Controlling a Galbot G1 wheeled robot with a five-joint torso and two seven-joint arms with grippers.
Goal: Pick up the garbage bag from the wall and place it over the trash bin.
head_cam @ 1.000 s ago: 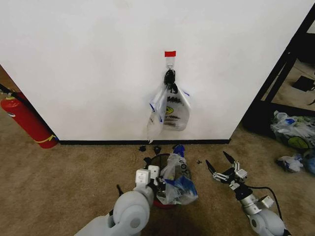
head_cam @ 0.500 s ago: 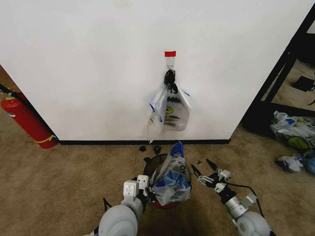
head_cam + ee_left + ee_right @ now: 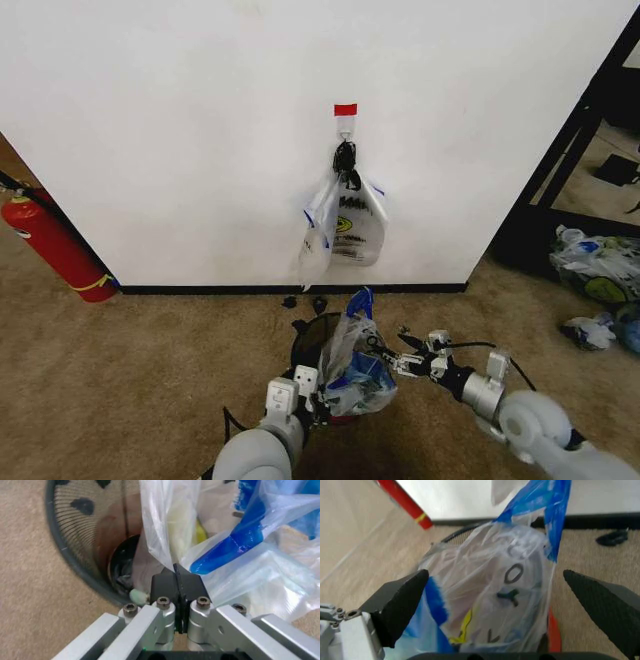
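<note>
The garbage bag (image 3: 352, 365), thin whitish plastic with blue handle loops, is draped over the black mesh trash bin (image 3: 306, 338) on the carpet below the wall (image 3: 180, 120). My left gripper (image 3: 318, 392) is at the bin's near side and is shut on an edge of the bag (image 3: 165, 536) just over the rim (image 3: 70, 555). On the bag's right side my right gripper (image 3: 385, 355) is open. Its two dark fingers (image 3: 400, 600) straddle the bag (image 3: 490, 592) without closing on it, with the bin's rim (image 3: 462, 530) behind.
A bunch of similar bags (image 3: 345, 225) hangs by a black knot from the red-taped hook (image 3: 345, 112). A red fire extinguisher (image 3: 55, 245) leans at the left. Stuffed bags (image 3: 595, 270) and a black frame (image 3: 560, 170) are at the right. Dark scraps (image 3: 303, 301) lie by the baseboard.
My right gripper has swung left from the open carpet up to the bag's right side, still open. The left arm shifted slightly while holding the bag's edge.
</note>
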